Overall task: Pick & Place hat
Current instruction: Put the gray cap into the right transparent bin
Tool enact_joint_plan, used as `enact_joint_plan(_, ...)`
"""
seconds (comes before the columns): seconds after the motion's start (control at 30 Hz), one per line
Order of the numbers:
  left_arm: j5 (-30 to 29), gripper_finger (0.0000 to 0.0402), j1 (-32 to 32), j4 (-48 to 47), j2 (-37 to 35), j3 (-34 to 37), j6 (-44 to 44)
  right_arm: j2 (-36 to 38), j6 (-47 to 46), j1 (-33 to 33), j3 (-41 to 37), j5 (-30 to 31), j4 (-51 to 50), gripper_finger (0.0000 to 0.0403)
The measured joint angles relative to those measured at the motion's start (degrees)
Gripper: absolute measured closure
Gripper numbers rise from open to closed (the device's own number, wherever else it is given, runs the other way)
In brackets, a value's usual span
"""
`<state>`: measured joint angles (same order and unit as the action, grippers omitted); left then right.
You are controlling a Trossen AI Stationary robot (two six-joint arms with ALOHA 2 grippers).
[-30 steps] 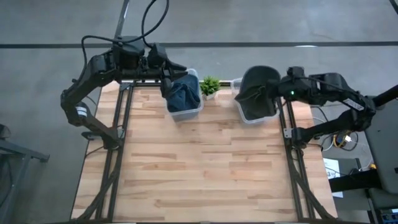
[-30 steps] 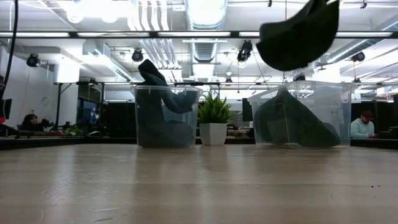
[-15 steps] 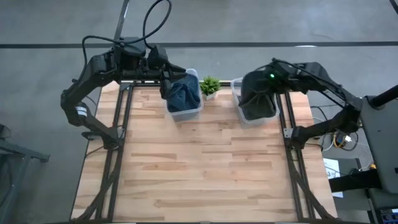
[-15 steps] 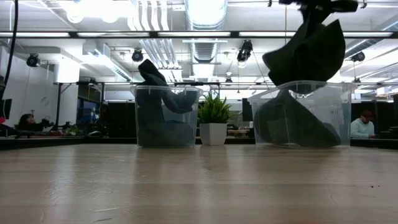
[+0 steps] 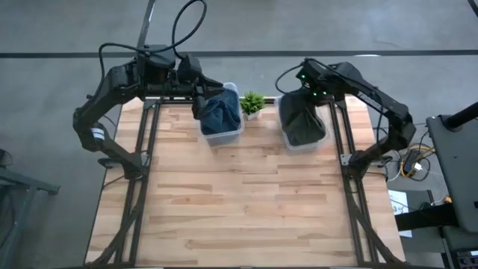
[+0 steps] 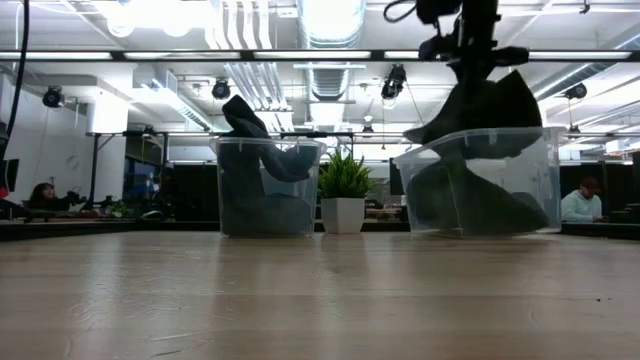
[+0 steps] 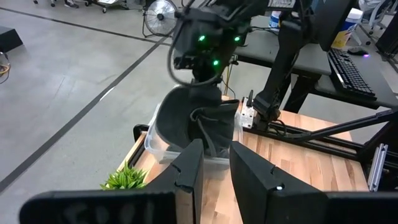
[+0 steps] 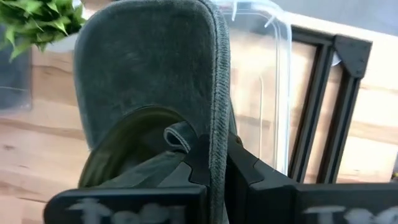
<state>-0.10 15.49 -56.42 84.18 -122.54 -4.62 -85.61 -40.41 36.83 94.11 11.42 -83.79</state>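
My right gripper (image 5: pixel 312 90) points down over the clear right bin (image 5: pixel 299 146) and is shut on a dark grey hat (image 5: pixel 302 119). The low view shows that hat (image 6: pixel 485 105) hanging with its lower part inside the bin's rim (image 6: pixel 475 138), above another dark hat (image 6: pixel 470 200) lying in the bin. My left gripper (image 5: pixel 200 101) waits open at the far edge beside the clear left bin (image 5: pixel 224 133), which holds a blue hat (image 5: pixel 220 112). The left wrist view looks between its fingers (image 7: pixel 189 168) toward the right bin (image 7: pixel 163 146). My right gripper pinches the grey hat between its two fingers (image 8: pixel 239 165) by the stitched edge of its flat part (image 8: pixel 216 127), coming from above and pointing down. The hat hangs below the fingers, its lower part inside the right bin.
A small potted plant (image 5: pixel 252 102) stands between the two bins at the far edge. Black frame rails (image 5: pixel 142 172) run along both sides of the table. The wooden tabletop (image 5: pixel 246 202) spreads out in front of the bins.
My right gripper has swung toward the table's far left, turned to point down and come lower over the right bin. The grey hat, first held high above the bin, now hangs with its lower part inside it.
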Motion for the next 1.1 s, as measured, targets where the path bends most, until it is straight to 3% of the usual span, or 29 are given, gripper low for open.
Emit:
enact_joint_plan(0.3, 0.0, 0.033, -0.01, 0.02, 0.0, 0.0, -0.02, -4.2, 2.82, 3.1, 0.0, -1.32, 0.02, 0.0389)
enact_joint_plan(0.47, 0.0, 0.033, -0.01, 0.02, 0.0, 0.0, -0.02, -4.95, 4.35, 4.04, -0.15, -1.05, -0.16, 0.0367)
enact_joint_plan(0.63, 0.0, 0.033, -0.01, 0.02, 0.0, 0.0, -0.02, -5.61, 7.06, 4.57, -0.91, -0.98, -1.75, 0.0312)
enact_joint_plan(0.93, 0.0, 0.033, -0.02, 0.04, 0.0, 0.0, 0.26, -6.06, 6.98, 5.37, -1.14, -1.26, -2.03, 0.0177)
enact_joint_plan(1.1, 0.0, 0.033, -0.02, 0.04, 0.0, 0.0, 0.31, -6.08, 6.2, 5.5, -1.27, -5.89, -2.86, 0.0136)
